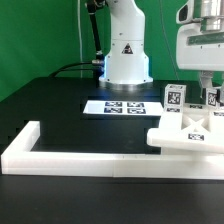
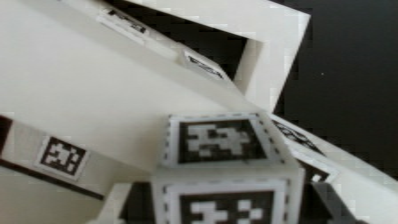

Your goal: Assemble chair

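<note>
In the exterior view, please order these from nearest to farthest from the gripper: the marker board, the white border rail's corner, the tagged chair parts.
1. Chair parts, directly under the gripper, at the exterior view's right.
2. Marker board, middle of table.
3. Border rail's corner, far left.

A robotics lab: a white robot arm base (image 1: 127,50) stands on a black desk (image 1: 60,100) before a green backdrop curtain (image 1: 40,30). A marker board (image 1: 125,106) of printed tags lies flat, and a white border rail (image 1: 60,155) fences the workspace.
</note>
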Controlling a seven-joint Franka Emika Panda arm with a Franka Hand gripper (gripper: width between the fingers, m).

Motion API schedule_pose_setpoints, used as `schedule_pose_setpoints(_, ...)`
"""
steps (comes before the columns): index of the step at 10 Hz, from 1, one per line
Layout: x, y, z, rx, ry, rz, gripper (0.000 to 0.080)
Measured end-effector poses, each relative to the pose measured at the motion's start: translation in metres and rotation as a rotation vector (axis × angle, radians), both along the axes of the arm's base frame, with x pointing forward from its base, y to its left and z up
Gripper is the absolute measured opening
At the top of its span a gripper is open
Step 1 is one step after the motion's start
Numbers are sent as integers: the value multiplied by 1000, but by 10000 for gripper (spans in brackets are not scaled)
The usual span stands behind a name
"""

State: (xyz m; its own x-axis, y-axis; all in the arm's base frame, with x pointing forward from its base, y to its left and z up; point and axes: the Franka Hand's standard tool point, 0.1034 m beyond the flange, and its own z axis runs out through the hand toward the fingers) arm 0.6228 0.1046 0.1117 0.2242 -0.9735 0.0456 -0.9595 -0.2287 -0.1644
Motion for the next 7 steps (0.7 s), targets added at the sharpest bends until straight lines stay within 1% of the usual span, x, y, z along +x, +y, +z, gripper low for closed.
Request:
schedule_pose_setpoints(1,0,0,0,5,0,-30,287)
schedule_pose_setpoints(3,0,0,-1,2,1,-14,301)
schedule_pose_setpoints(4,-1,0,-1,-10,3,52,476)
schedule_pose_setpoints(5,-2,0,-1,-17,12,101,607)
schedule_pose_setpoints(6,-3,1,-2,-40,22,215,607)
schedule_pose_setpoints(7,-3,3,-3,-70,25,367,640)
